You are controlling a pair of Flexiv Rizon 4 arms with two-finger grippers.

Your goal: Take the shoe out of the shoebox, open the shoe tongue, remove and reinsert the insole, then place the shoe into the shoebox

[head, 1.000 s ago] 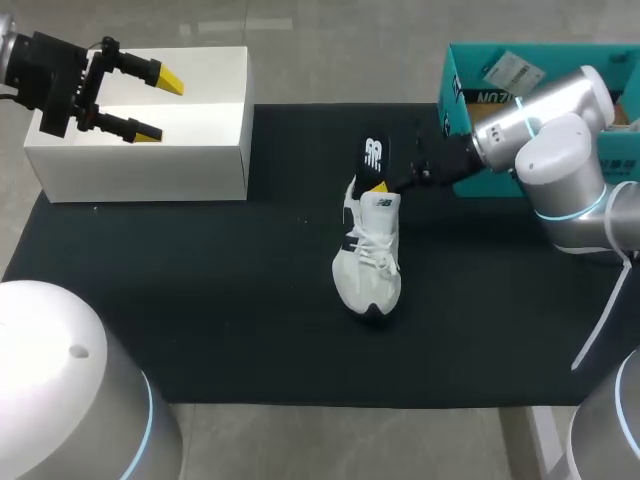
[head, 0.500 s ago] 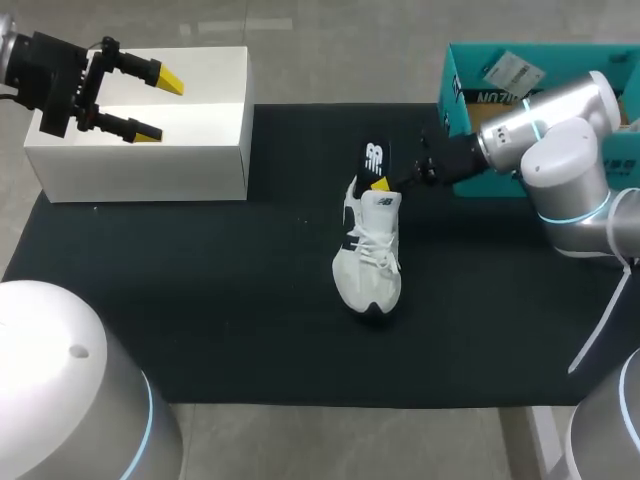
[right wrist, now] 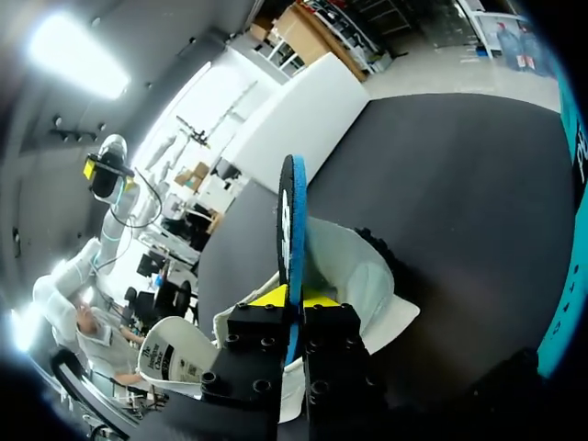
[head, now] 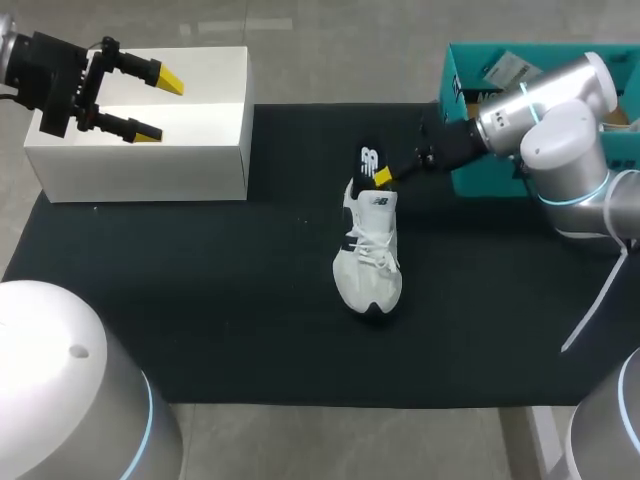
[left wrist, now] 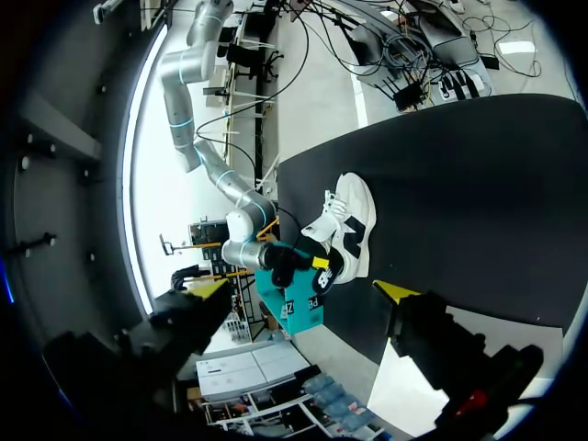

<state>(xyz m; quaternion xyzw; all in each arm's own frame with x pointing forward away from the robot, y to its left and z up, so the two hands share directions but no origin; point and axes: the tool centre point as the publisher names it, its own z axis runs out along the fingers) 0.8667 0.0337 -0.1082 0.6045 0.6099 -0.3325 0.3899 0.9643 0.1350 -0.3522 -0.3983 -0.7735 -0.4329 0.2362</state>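
A white shoe (head: 368,255) lies on the black mat, toe toward the near edge. Its dark insole (head: 368,161) stands up out of the heel opening. My right gripper (head: 381,177) comes in from the right and is shut on the insole's side. In the right wrist view the insole (right wrist: 291,216) is edge-on, pinched between the yellow tips of the right gripper (right wrist: 294,298), with the shoe (right wrist: 367,276) just beneath. My left gripper (head: 150,103) hangs open over the white box at the far left, holding nothing. From the left wrist view the shoe (left wrist: 354,216) is far ahead.
A white box (head: 200,150) stands at the mat's far left corner. The teal shoebox (head: 447,92) sits at the far right, just behind my right arm's wrist. The black mat (head: 200,300) covers most of the table.
My right wrist has drawn back toward the teal shoebox and its yellow tip sits a little higher on the insole, which has turned narrower. The left arm has not moved.
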